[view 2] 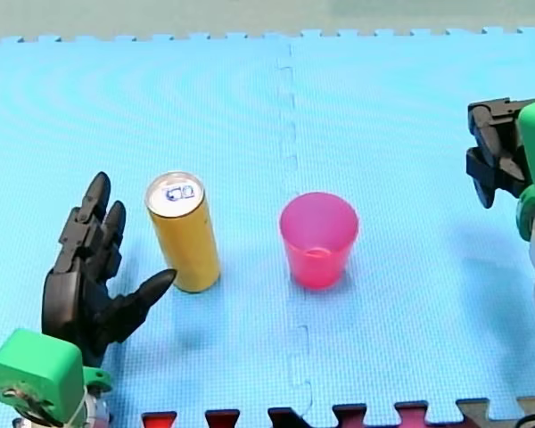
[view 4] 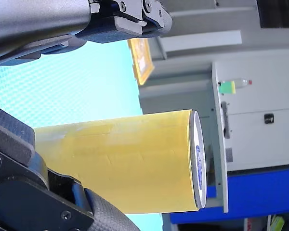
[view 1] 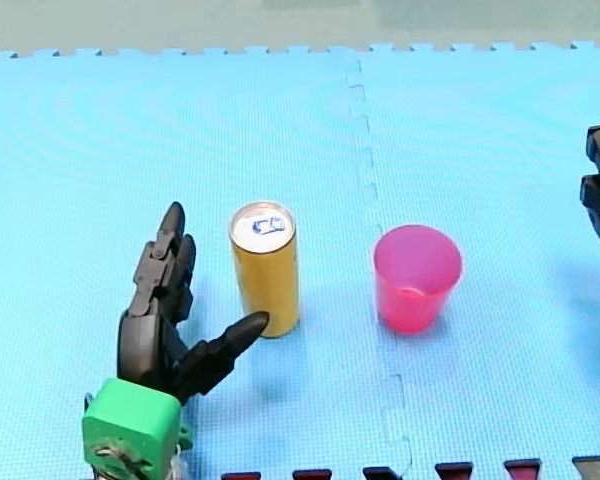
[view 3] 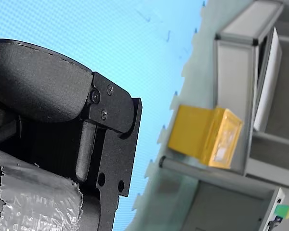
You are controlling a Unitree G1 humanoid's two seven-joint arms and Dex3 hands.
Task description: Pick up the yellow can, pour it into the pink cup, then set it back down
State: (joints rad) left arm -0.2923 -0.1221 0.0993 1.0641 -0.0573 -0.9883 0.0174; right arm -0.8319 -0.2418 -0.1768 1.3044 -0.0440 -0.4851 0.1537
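A yellow can (view 1: 265,270) with a silver top stands upright on the blue foam mat (view 1: 480,130), left of centre. A pink cup (view 1: 416,275) stands upright and apart from the can, on its right. My left hand (view 1: 212,275) is at the can's left side, fingers pointing away from me with a gap to the can. Its thumb reaches to the can's lower front, and I cannot tell if it touches. The second wrist view has the can (view 4: 120,163) close between the dark fingers. My right hand (view 2: 495,152) hangs at the far right edge, well away from the cup, holding nothing.
A jigsaw seam (view 1: 365,150) runs across the mat between can and cup. Red and dark mat teeth (view 2: 339,417) line the near edge. Beyond the mat's edge stand a yellow box (view 3: 204,137) and grey cabinets (view 3: 236,86).
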